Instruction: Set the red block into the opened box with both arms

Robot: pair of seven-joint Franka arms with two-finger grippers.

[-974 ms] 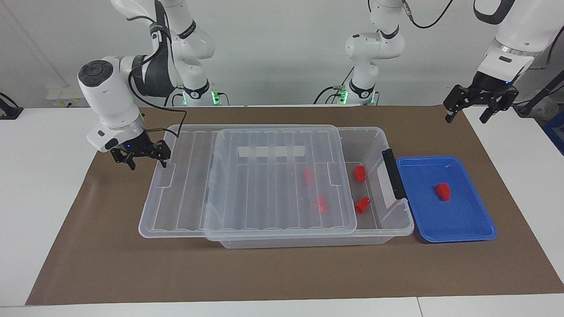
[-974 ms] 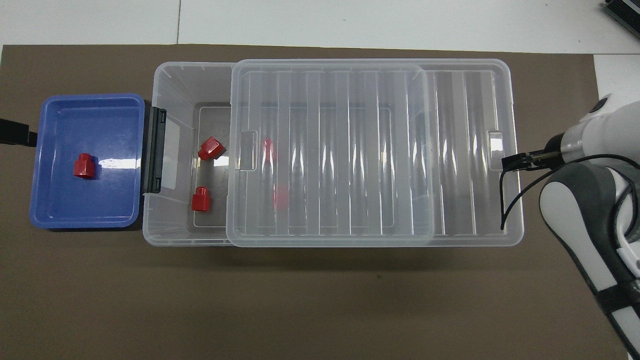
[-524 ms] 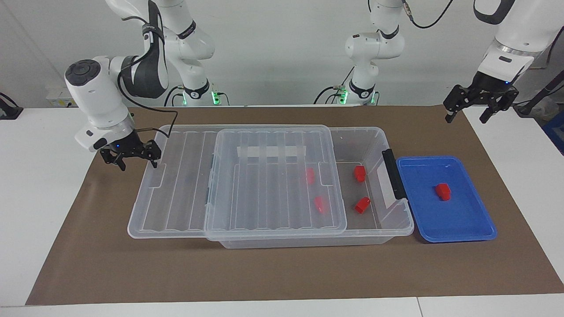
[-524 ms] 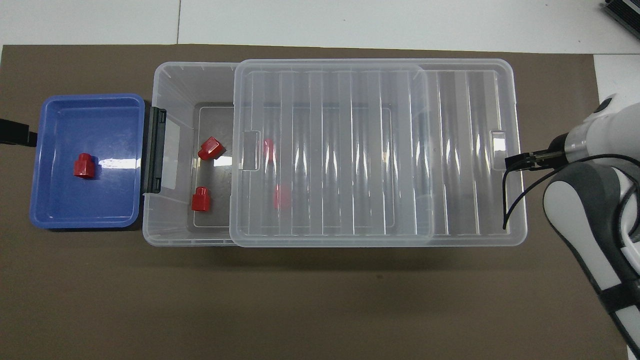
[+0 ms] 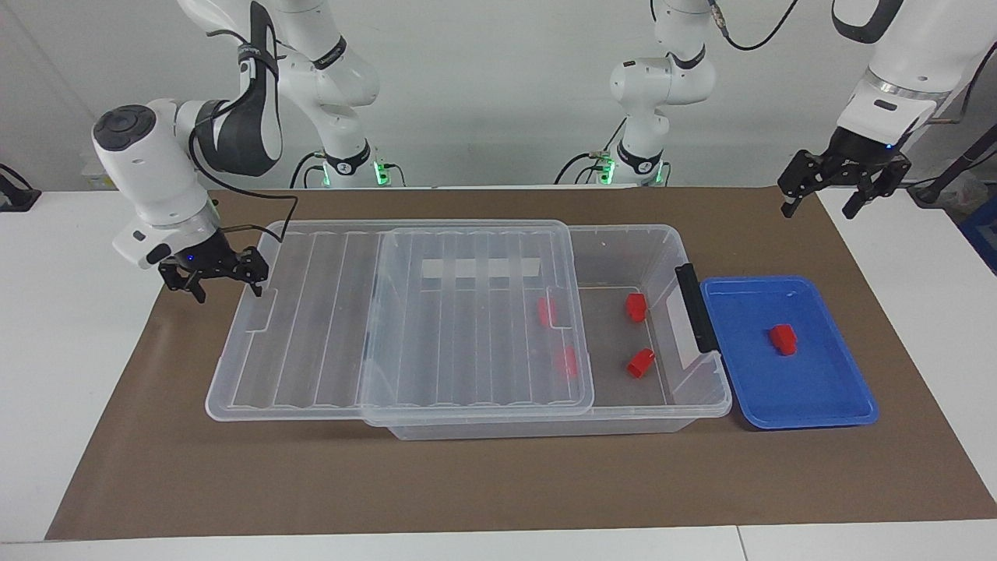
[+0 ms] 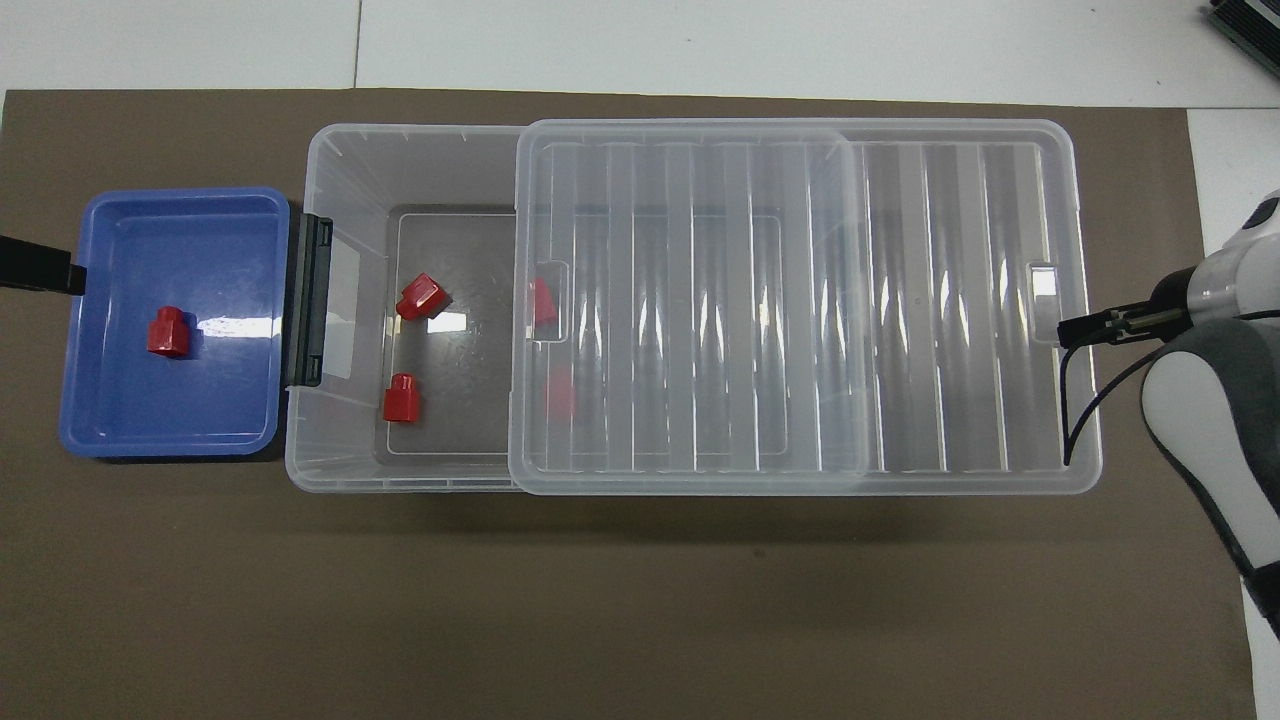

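The clear box (image 5: 632, 231) (image 6: 345, 160) lies along the mat, its ribbed lid (image 5: 311, 335) (image 6: 960, 300) slid partway off toward the right arm's end. My right gripper (image 5: 226, 291) stands open at that end of the lid, one finger (image 6: 1088, 327) against the lid's edge notch. A red block (image 5: 783, 339) (image 6: 168, 332) lies in the blue tray (image 5: 810, 413) (image 6: 120, 215). Two red blocks (image 5: 636, 307) (image 5: 639, 363) sit on the box's uncovered floor, and two more (image 5: 545, 312) show through the lid. My left gripper (image 5: 818, 204) hangs open above the mat's corner, holding nothing.
The blue tray touches the box's end with the black handle bar (image 5: 695, 308) (image 6: 308, 300). A brown mat (image 5: 498, 483) covers the table's middle, with white table top around it. A white strip (image 5: 480, 269) shows through the lid.
My right gripper has moved toward its own end of the table, and the lid has slid along with it, uncovering more of the box. The left gripper has barely shifted.
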